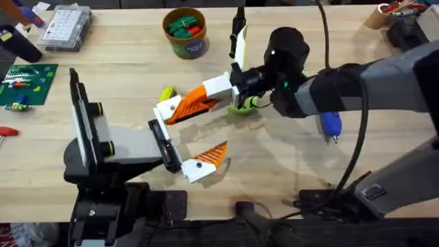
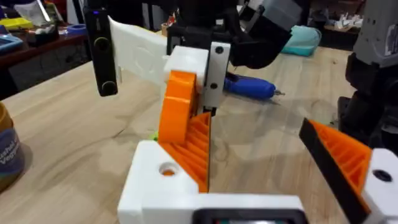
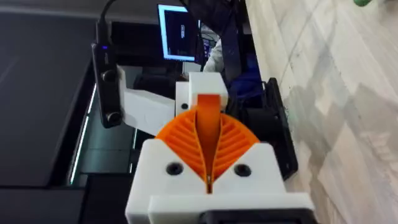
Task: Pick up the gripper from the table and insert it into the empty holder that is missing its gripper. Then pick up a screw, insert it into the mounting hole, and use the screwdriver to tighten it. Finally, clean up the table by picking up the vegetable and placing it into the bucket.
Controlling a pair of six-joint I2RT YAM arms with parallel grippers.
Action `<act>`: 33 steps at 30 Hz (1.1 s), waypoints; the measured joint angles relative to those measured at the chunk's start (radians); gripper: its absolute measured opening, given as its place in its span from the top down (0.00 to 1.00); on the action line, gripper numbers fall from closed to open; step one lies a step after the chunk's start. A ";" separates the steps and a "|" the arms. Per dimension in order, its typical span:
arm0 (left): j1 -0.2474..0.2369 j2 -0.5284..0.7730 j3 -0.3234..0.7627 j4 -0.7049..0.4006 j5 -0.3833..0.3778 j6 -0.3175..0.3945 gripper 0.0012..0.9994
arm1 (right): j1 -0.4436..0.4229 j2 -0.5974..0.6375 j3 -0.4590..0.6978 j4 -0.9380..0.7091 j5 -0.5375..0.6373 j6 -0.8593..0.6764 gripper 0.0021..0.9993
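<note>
The gripper [image 1: 184, 106], a white block with an orange ribbed finger, lies level above the table. My right gripper [image 1: 214, 92] is shut on its orange finger [image 3: 208, 134]. Its white base [image 2: 163, 180] sits against the upper end of the holder [image 1: 164, 143], the black bar at my left arm's tip; I cannot tell whether it is seated. The left gripper [image 1: 199, 134] is open, with its matching finger [image 1: 206, 161] at the bar's lower end. The blue screwdriver [image 1: 330, 125] lies to the right. A yellow vegetable [image 1: 167, 92] rests beside the part. The bucket [image 1: 185, 31] stands at the back.
A green piece [image 1: 241, 106] lies under my right wrist. The bucket holds green and red vegetables. A clear parts box [image 1: 65, 27] and a green board [image 1: 27, 82] are at the far left. My right wrist camera shows beside the bucket, and clutter [image 1: 401, 17] fills the back right corner.
</note>
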 joint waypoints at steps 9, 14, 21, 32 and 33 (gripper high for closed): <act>0.000 0.000 0.001 0.000 0.008 0.004 0.01 | -0.010 0.009 0.016 -0.014 -0.019 -0.012 0.98; 0.000 0.000 0.002 0.001 0.007 0.009 0.01 | -0.010 0.015 0.032 -0.022 -0.030 -0.016 0.98; 0.000 0.000 0.002 -0.004 0.006 -0.001 0.01 | -0.012 0.015 0.063 -0.134 -0.045 -0.067 0.98; 0.001 0.000 0.002 -0.003 0.006 -0.001 0.01 | -0.012 0.015 0.069 -0.137 -0.027 -0.095 0.98; 0.001 0.000 0.002 -0.003 0.006 -0.001 0.01 | -0.012 0.015 0.069 -0.137 -0.027 -0.096 0.98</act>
